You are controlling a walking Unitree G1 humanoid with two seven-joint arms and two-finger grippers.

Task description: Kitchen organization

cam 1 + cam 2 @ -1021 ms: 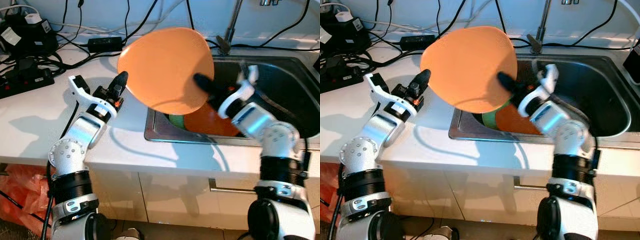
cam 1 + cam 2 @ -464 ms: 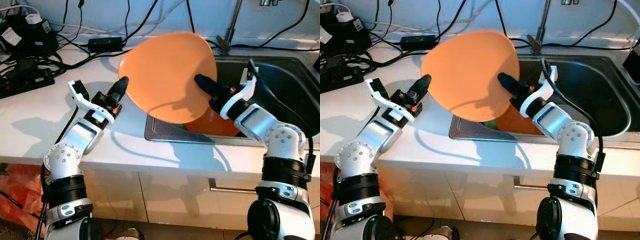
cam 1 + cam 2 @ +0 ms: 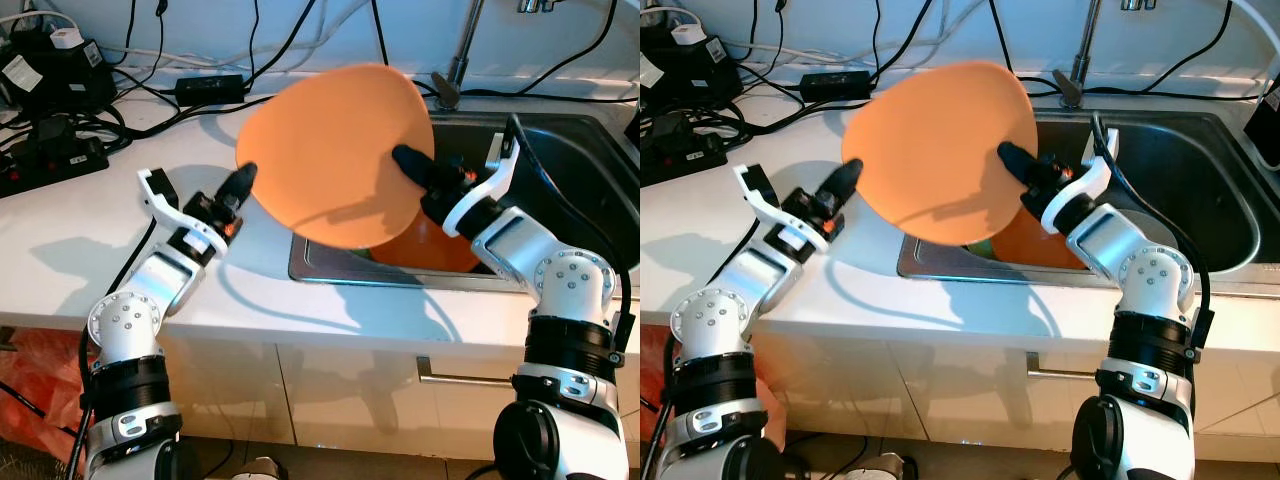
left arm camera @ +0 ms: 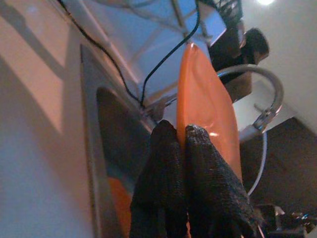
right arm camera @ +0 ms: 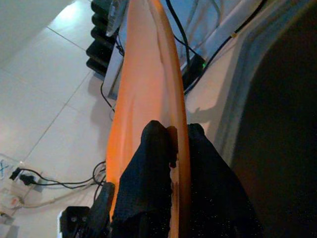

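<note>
A large orange plate (image 3: 335, 150) is held tilted on edge in the air, over the left rim of the sink (image 3: 560, 150). My right gripper (image 3: 408, 160) is shut on the plate's right rim, one finger in front and one behind (image 5: 174, 129). My left gripper (image 3: 243, 180) reaches up from the counter, its fingers shut on the plate's left rim. A second orange plate (image 3: 430, 245) lies in the sink below, beside something green (image 3: 980, 248).
The white counter (image 3: 80, 250) stretches to the left, with black power strips and tangled cables (image 3: 50, 150) along its back. A faucet (image 3: 460, 60) rises behind the sink. Cabinet fronts with a handle (image 3: 470, 378) are below.
The right arm has risen slightly with the plate tilted a little more upright. The left gripper has slid slightly down and left along the plate's left rim.
</note>
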